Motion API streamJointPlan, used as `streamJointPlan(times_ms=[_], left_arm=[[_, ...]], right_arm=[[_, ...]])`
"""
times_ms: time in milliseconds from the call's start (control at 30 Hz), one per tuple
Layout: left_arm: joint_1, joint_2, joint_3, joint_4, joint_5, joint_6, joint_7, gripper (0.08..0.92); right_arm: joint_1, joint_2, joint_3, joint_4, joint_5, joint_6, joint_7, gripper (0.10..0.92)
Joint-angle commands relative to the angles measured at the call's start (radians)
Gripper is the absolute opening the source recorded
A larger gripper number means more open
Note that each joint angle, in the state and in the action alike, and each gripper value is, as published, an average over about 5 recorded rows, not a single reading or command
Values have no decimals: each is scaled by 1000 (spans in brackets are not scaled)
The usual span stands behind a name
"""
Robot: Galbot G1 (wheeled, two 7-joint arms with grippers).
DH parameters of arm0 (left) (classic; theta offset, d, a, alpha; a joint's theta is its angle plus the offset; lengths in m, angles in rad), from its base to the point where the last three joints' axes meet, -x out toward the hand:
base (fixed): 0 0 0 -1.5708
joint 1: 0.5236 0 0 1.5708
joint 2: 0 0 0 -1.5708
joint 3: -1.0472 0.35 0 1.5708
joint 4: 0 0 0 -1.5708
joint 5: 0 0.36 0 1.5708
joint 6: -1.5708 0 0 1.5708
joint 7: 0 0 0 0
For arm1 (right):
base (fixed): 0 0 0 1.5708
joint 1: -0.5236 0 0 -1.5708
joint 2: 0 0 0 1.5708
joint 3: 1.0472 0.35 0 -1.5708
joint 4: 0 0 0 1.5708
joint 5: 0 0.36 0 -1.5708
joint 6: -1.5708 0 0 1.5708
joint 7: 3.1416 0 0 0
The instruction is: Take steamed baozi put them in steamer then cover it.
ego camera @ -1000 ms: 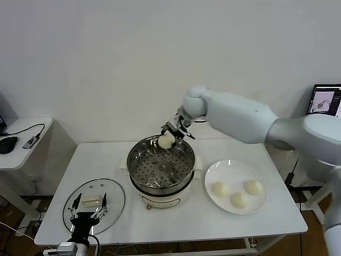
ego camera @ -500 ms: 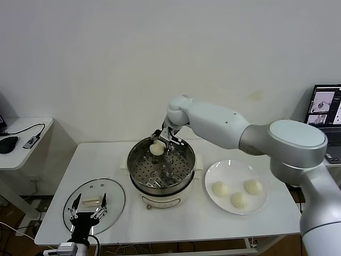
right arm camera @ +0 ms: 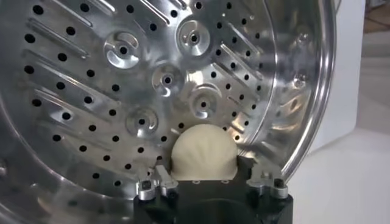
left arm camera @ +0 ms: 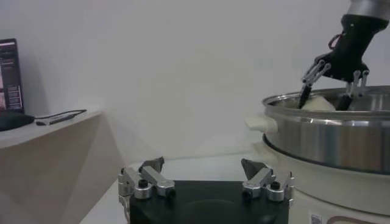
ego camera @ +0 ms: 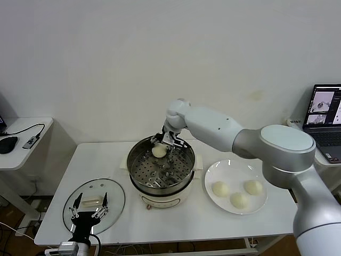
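My right gripper [ego camera: 160, 149] reaches down into the far side of the steamer [ego camera: 134, 162] and is opening around one baozi [ego camera: 159, 152]. In the right wrist view the baozi [right arm camera: 204, 152] sits between the fingers [right arm camera: 159, 181], just above the perforated tray [right arm camera: 122, 91] near the pot wall. Three more baozi [ego camera: 239, 200] lie on the white plate [ego camera: 230, 169] to the right of the steamer. The glass cover [ego camera: 114, 198] lies flat at the table's front left. My left gripper [ego camera: 88, 214] is parked open over its near edge and also shows in the left wrist view [left arm camera: 201, 164].
A laptop [ego camera: 325, 106] stands beyond the table's right end. A side table [ego camera: 21, 133] with cables stands to the left. The steamer's wall [left arm camera: 329, 140] rises close to my left gripper.
My right gripper has carried the baozi leftward along the steamer's far rim and lowered it into the pot. The left arm has not moved.
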Motion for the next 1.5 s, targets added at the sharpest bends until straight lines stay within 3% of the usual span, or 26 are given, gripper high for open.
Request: streamJointPlan(times_ms=[33,333,500,667,1000,1500], left_arm=[[4,0,-4,-9,0,1,0,823],[15,-3,-8,-33,1,1,0,823],[22,3,-12,-50,3,3,2,823],[31,13,-16,-58,1,2,3,823],[38,14,-18,-58,9,2,4,823],[34,12,-25,-52,15,5,5,823]], right_arm=[[77,-61,-36,133,175,-109,-69,818],[272,-307,-77,482,529,-538,-186,823],[322,-508,-92,665,609,-809,-201,823],[315,-692,-99,798,621,-955,-193,823],[134,-943,-55,847,435,-954,-199,823],[-214,-886,112,758,315,-931,-169,823]])
